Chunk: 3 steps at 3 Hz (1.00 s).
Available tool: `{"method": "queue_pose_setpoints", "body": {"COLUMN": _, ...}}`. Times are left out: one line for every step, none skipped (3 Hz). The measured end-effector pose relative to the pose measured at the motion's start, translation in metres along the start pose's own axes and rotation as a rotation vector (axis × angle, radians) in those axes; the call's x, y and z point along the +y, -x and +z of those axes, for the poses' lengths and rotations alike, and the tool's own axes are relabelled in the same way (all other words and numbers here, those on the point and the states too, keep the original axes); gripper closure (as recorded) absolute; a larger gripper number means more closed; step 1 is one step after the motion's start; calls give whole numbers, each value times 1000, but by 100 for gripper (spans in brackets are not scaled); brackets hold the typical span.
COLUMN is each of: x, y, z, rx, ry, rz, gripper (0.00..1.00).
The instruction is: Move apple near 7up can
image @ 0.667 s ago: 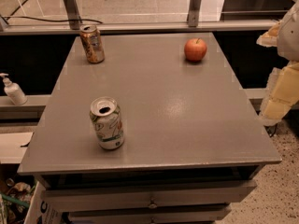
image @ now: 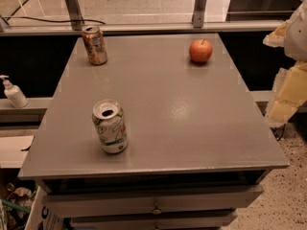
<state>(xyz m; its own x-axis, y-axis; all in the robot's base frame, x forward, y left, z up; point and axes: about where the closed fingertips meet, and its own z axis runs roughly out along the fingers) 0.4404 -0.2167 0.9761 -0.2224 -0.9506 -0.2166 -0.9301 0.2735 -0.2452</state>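
You'll see the end effector [image: 289, 92] at the right edge, just off the counter [image: 168, 123]: blocky pale-yellow segments beneath a rounded white shell with a tan patch

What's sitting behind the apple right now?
Behind the apple, a short strip of table up to its back edge, then a metal rail. The patch directly behind the apple is hidden. The gripper hangs off the table's right side.

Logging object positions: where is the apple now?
Camera view: the apple sits at the table's far right corner, opposite the orange-brown can; the gripper hovers beyond the right edge.
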Motion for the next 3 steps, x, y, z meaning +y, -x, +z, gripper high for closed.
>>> {"method": "queue_pose_setpoints", "body": {"x": -23, "y": 6, "z": 8, "rx": -102, "ry": -3, "rz": 37, "gripper": 0}}
{"method": "queue_pose_setpoints", "body": {"x": -37, "y": 17, "z": 18, "rx": -195, "ry": 13, "rz": 59, "gripper": 0}}
{"method": "queue_pose_setpoints", "body": {"x": -48, "y": 29, "z": 33, "rx": -267, "ry": 24, "rz": 69, "gripper": 0}}
